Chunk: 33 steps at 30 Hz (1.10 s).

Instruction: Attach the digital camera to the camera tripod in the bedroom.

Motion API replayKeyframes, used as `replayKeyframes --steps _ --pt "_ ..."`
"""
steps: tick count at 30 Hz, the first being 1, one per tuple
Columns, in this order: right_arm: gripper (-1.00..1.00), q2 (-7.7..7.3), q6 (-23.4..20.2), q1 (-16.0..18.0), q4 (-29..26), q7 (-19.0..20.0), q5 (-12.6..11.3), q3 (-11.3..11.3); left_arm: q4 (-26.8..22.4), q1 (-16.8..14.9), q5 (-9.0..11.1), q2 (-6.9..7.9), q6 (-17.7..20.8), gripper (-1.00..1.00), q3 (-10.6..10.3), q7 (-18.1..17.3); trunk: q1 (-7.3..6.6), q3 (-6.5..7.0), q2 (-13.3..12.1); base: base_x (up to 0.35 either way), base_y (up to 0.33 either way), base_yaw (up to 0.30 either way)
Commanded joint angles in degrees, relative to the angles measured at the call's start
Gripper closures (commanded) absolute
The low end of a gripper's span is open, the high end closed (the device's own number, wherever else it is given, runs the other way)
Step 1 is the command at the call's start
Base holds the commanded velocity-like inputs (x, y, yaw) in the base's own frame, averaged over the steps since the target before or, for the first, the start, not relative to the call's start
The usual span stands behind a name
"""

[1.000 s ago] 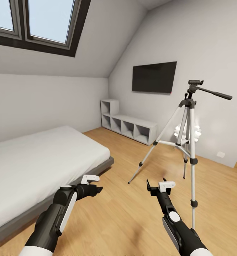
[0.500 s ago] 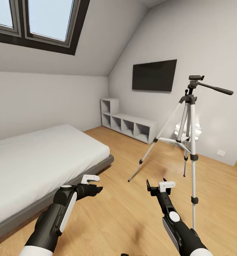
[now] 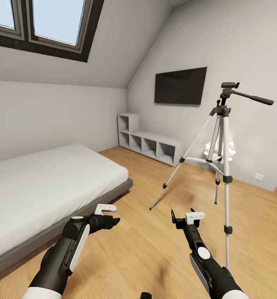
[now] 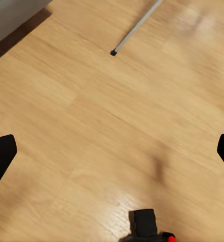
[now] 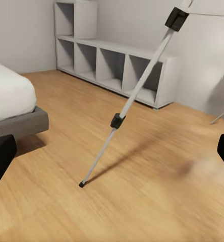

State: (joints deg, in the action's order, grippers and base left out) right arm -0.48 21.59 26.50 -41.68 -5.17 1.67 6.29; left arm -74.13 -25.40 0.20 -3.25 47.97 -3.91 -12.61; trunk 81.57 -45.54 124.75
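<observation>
The camera tripod (image 3: 222, 124) stands on the wood floor of the bedroom at the right, its black head and pan handle up high. One of its legs ends in front of my right gripper (image 3: 182, 214), and this tripod leg (image 5: 117, 121) shows large in the right wrist view. The digital camera (image 4: 144, 226) lies on the floor, black with a red button, and its top (image 3: 144, 295) peeks in at the head view's lower edge. My left gripper (image 3: 112, 222) hovers low over the floor. Both grippers are open and hold nothing.
A grey bed (image 3: 43, 182) takes up the left side. A low grey shelf unit (image 3: 153, 145) and a wall TV (image 3: 180, 88) are along the far wall. A small white object (image 3: 229, 152) stands behind the tripod. Bare wood floor lies between bed and tripod.
The whole view has shifted: the tripod sits a little higher in the picture and the camera's top has come in at the lower edge. The arms hold the same pose.
</observation>
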Motion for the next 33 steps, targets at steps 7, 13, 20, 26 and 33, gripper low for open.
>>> replayKeyframes --steps 7,13,20,26,33 --pt "-1.00 -0.05 0.1 0.0 0.0 -0.5 0.2 0.2 0.0 0.0 0.0 -0.05 0.3 -1.00 0.0 -0.1 1.53 -1.32 2.8 0.000 0.000 0.000" --pt "-1.00 -0.05 0.2 0.0 0.0 -0.5 0.2 0.3 0.0 0.0 0.0 -0.01 0.3 -1.00 0.0 -0.2 2.85 -2.40 5.3 0.000 0.000 0.000" --pt "-1.00 -0.05 0.2 0.0 0.0 -0.5 0.2 0.3 0.0 0.0 0.0 0.11 0.2 -1.00 0.0 -0.3 4.39 -3.65 8.1 0.000 0.000 0.000" --pt "-1.00 -0.05 0.2 0.0 0.0 -0.5 0.2 0.3 0.0 0.0 0.0 0.23 0.1 -1.00 0.0 -0.5 5.71 -4.73 10.5 0.000 0.000 0.000" --pt "-1.00 -0.05 0.2 0.0 0.0 -0.5 0.2 0.3 0.2 0.0 0.0 0.26 0.1 -1.00 0.0 -0.5 7.24 -5.99 13.3 0.000 0.000 0.000"
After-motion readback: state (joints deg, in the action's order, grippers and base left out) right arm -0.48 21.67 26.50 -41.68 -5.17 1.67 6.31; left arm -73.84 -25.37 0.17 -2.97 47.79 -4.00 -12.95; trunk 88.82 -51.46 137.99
